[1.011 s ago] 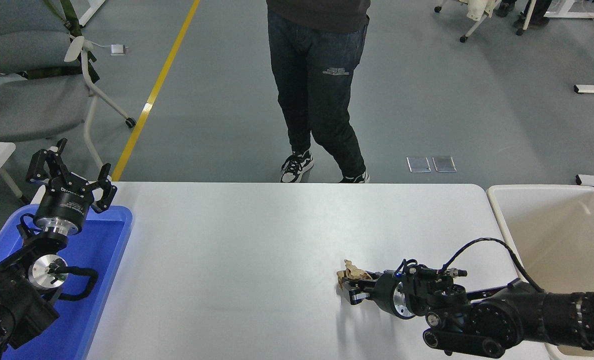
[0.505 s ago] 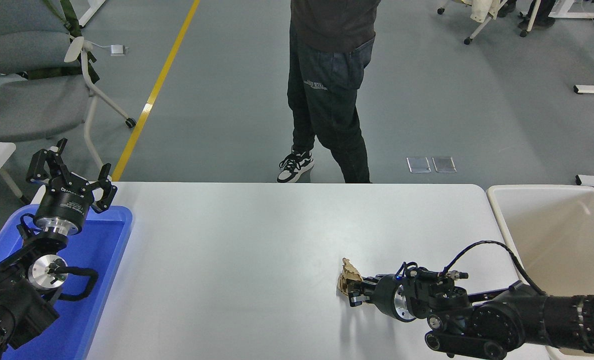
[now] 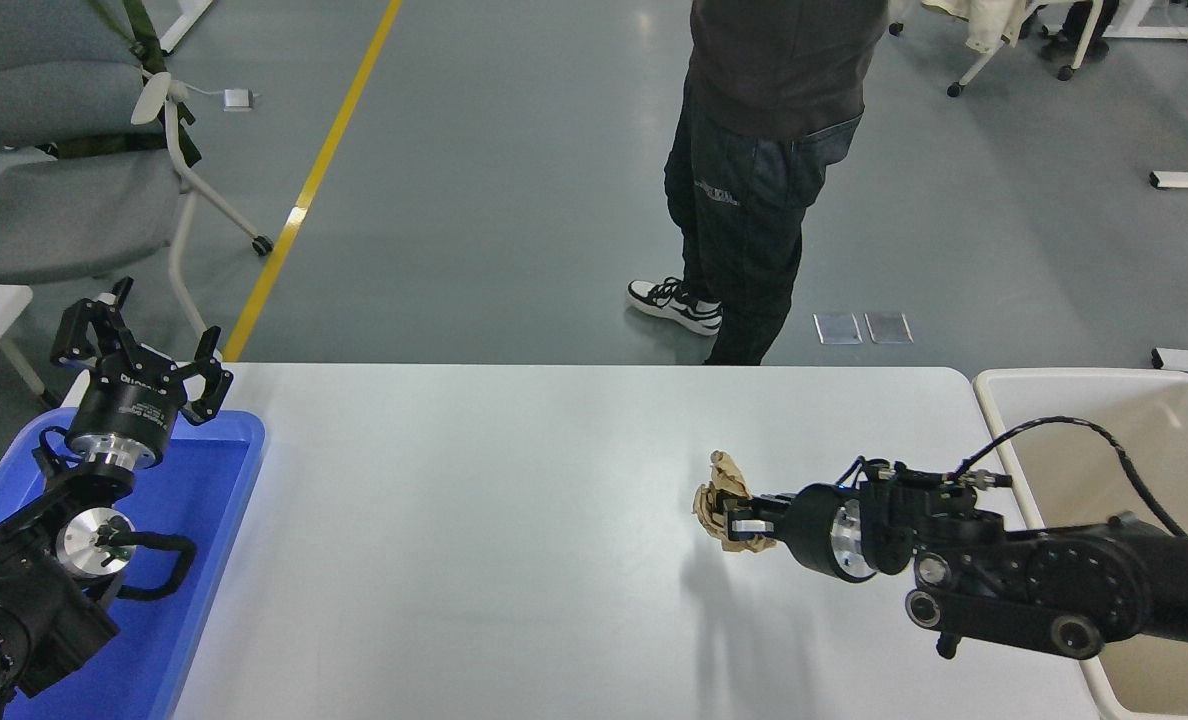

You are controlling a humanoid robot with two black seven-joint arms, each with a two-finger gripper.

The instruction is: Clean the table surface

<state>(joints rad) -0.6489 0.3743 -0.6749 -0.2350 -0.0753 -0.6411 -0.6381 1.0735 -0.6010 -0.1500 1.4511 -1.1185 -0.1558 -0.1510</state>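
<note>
The table surface is a wide white top with rounded corners. My right gripper is shut on a crumpled brown paper wad and holds it lifted above the table's right half, its shadow lying on the white top below. The right arm comes in from the right edge. My left gripper stands open over the far corner of the blue tray, parked at the lower left with nothing between its fingers.
A blue tray lies at the table's left end. A beige tub stands just off the right end. A person in dark clothes stands beyond the far edge. A grey chair is at the upper left.
My right gripper closed on the paper wad, lifted it off the table and drew it slightly right. The person walked to the right. The left arm stayed still.
</note>
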